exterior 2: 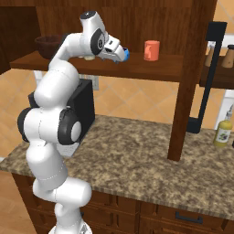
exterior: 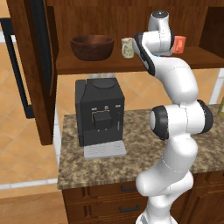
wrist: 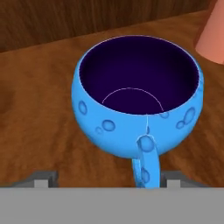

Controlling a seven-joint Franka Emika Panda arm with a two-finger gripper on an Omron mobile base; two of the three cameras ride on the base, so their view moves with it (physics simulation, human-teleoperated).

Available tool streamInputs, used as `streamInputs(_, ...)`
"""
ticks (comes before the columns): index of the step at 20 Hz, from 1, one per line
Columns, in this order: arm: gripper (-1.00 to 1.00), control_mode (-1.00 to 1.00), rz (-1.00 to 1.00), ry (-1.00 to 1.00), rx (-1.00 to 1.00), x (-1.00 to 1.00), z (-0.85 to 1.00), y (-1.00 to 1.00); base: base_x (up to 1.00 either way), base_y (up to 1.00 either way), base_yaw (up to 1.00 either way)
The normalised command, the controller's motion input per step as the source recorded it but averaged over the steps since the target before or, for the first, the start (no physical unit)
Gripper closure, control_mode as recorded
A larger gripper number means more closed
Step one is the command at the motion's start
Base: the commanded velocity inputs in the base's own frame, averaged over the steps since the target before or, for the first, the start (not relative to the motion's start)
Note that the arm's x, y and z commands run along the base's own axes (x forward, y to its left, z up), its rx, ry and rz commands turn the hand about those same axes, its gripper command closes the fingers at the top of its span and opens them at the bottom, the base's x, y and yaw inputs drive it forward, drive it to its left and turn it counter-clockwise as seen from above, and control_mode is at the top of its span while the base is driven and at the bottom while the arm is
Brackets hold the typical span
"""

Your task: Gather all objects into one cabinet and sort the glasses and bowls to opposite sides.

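Note:
The glossy blue cup (wrist: 138, 100), dark purple inside and with a small handle, sits on the wooden shelf (exterior 2: 157, 67) of the wall cabinet. My gripper (wrist: 109, 180) is open just in front of it, its fingertips (wrist: 43, 179) standing wide on either side of the handle without touching it. In the right base view the gripper (exterior 2: 119, 51) reaches over the shelf with the blue cup (exterior 2: 125, 55) at its tip. The coral-orange cup (exterior 2: 151, 50) stands just right of it. The brown wooden bowl (exterior: 92, 47) sits at the shelf's left, and the cream mug (exterior: 127, 47) stands beside it.
Under the cabinet a black coffee machine (exterior: 99, 111) stands on the granite counter (exterior: 131, 153). Dark-paned cabinet doors (exterior: 33, 65) hang open on both sides. A yellow bottle (exterior 2: 223, 132) stands at the counter's far right. Drawer fronts (exterior: 127, 205) run below the counter.

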Motion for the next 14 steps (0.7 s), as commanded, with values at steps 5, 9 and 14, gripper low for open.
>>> streamInputs(5,-1.0,-1.0,0.0,-0.03,0.0,-0.35,-0.03,0.0,0.0,0.0,0.0)
streamInputs(9,-1.0,-1.0,0.02,-0.24,0.0,-1.0,0.0,0.0,0.0,0.0,0.0)
streamInputs(14,-1.0,-1.0,0.09,-0.39,-0.01,-1.0,0.0,0.0,0.0,0.0,0.0)
